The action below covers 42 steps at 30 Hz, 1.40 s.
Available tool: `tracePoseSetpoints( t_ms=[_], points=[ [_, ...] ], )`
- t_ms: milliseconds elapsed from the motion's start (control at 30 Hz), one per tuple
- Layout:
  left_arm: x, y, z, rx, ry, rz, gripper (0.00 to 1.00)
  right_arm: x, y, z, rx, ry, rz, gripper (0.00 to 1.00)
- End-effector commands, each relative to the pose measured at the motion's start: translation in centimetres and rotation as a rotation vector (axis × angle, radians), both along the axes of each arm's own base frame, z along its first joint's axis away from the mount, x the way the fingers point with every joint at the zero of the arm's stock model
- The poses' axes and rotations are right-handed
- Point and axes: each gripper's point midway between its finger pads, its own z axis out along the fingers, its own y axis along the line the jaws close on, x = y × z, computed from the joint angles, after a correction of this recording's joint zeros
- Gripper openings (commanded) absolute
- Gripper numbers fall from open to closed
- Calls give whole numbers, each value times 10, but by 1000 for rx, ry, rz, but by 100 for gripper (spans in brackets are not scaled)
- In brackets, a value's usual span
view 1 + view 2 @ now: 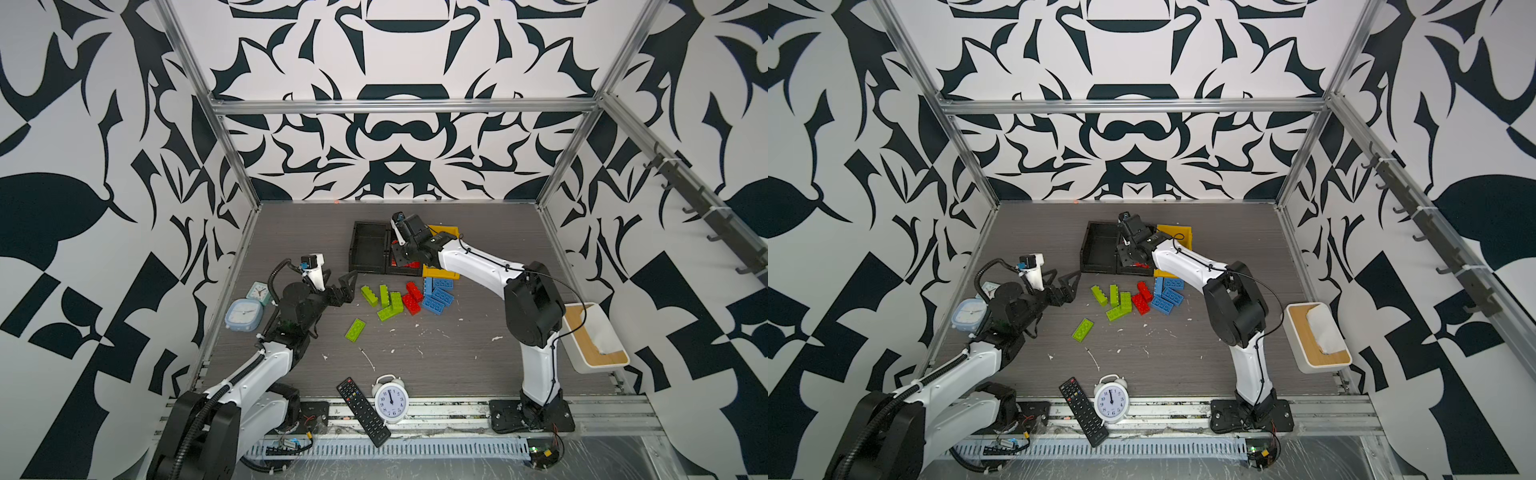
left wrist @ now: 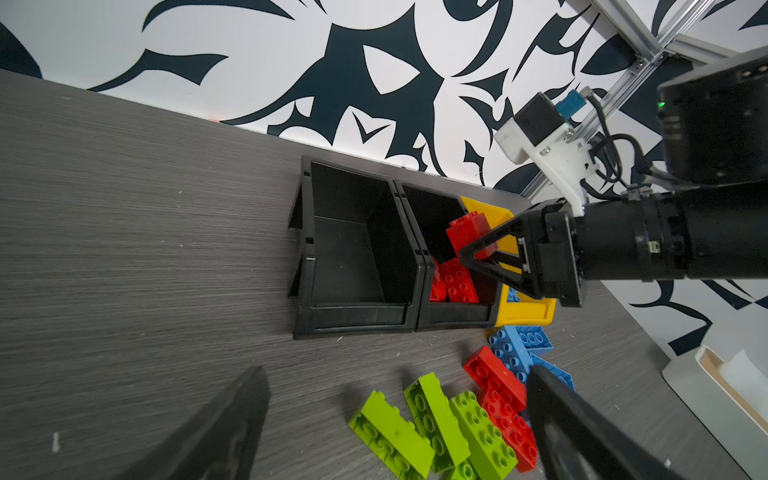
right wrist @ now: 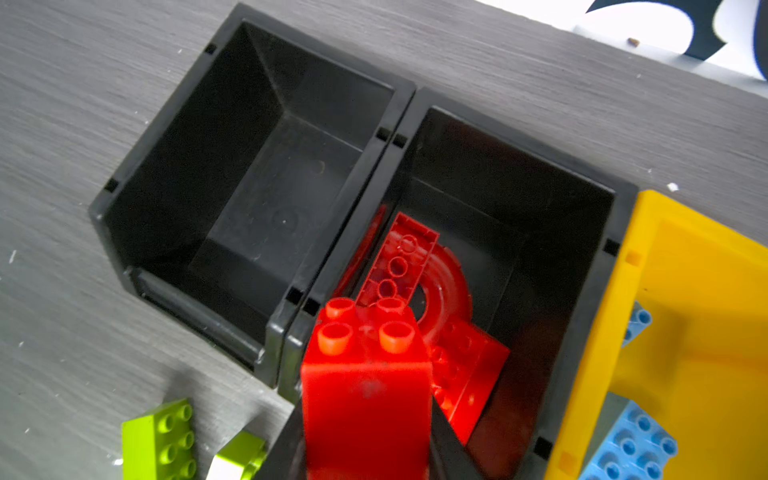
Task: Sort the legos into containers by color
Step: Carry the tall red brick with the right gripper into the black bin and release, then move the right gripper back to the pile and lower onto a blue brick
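Red brick (image 3: 365, 374), clamped in the right gripper (image 2: 473, 249), hangs over the middle black bin (image 3: 498, 174) holding other reds, so the next move likely calls for letting go, while the left gripper (image 1: 352, 286) gapes empty near the green bricks (image 1: 384, 297).

The right claw (image 3: 366, 432) grips a red studded plastic brick (image 3: 365, 374) over the front rim of a black plastic bin (image 3: 498, 137) holding a red arch piece (image 3: 446, 286). Flanking it are a second black bin (image 3: 232, 83) and a yellow plastic bin (image 3: 706, 257); lime green bricks (image 3: 160, 440) lie on the grey surface (image 3: 62, 124).
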Motion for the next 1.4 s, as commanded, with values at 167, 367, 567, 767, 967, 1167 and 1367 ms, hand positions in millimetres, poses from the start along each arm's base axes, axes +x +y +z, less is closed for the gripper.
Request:
tracePoseSetpoints(
  t_ms=[167,367,567,767,967,1167,1367],
  points=[
    [-2,1,1,2,-8,4,99,24,0,20,34,-77,-44,41],
    [-2,2,2,5,-11,6,99,27,-3,19,22,-84,-57,61],
    [-2,1,2,3,-9,4,99,14,1,30,48,-66,-27,65],
    [-3,1,2,1,-9,4,99,-33,7,56,37,-70,40,65],
    [-3,1,2,-3,-10,0,99,-76,-38,53,4,-56,-56,65],
    [-3,2,4,3,-14,8,99,-111,-91,41,-26,-55,-168,65],
    [-1,-2,-1,-4,3,-11,99,-120,-101,28,-41,-20,-189,65]
  ],
)
